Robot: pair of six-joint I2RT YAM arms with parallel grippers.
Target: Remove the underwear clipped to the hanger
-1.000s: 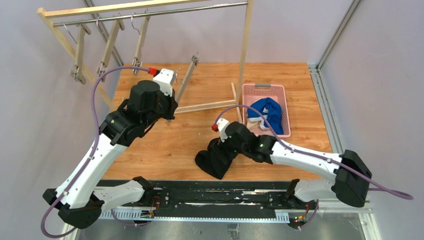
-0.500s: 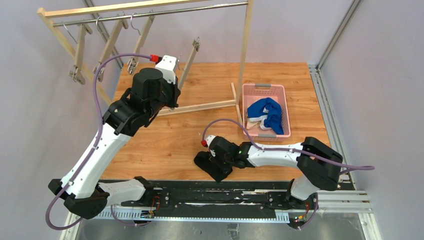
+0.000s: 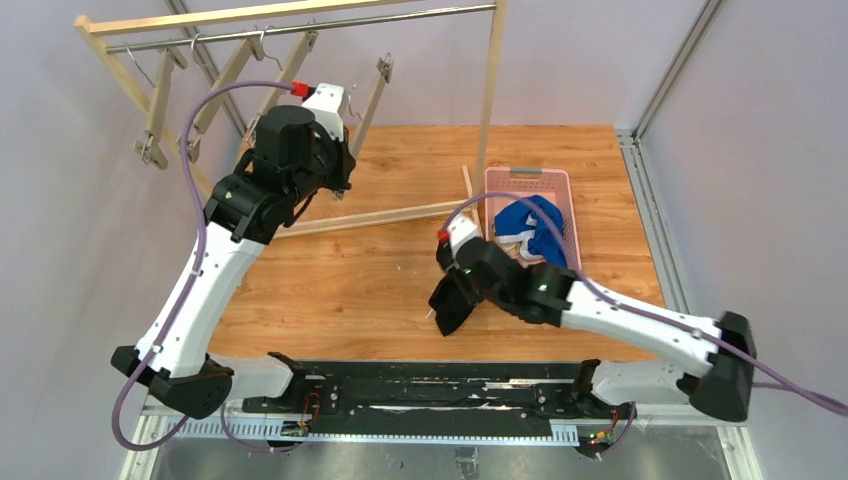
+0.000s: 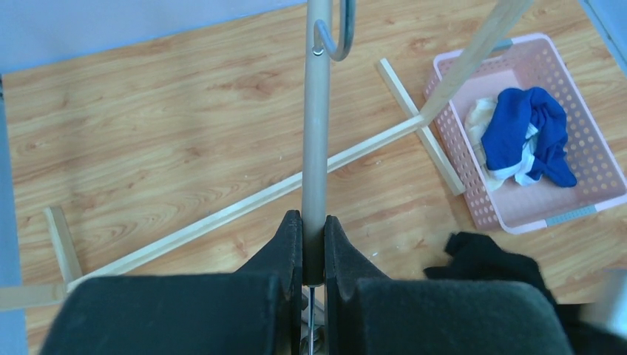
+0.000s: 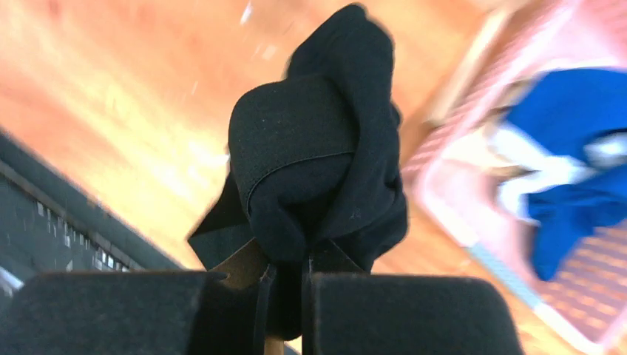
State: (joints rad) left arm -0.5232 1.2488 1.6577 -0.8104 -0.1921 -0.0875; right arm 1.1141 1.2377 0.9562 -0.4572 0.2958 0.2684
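Note:
My left gripper [image 3: 345, 122] [image 4: 314, 248] is shut on the end of a wooden hanger [image 3: 372, 92] [image 4: 316, 140], held tilted under the rack rail; no cloth shows on it. My right gripper [image 3: 456, 288] [image 5: 285, 270] is shut on the black underwear [image 3: 450, 305] [image 5: 314, 155], which hangs bunched from the jaws above the table, left of the basket. The blue underwear [image 3: 537, 226] [image 4: 526, 133] with white trim lies in the pink basket [image 3: 527, 178] [image 4: 510, 220], over the cream underwear [image 3: 507, 250] [image 4: 480, 115].
A wooden clothes rack [image 3: 300, 25] stands at the back with several bare clip hangers [image 3: 157, 105] on its rail. Its right post [image 3: 490, 90] rises beside the basket, and its base bar [image 3: 370, 215] lies across the table.
My right gripper has closed on the black underwear and lifted it off the table, up and to the right toward the basket. The left arm has carried the hanger up and back.

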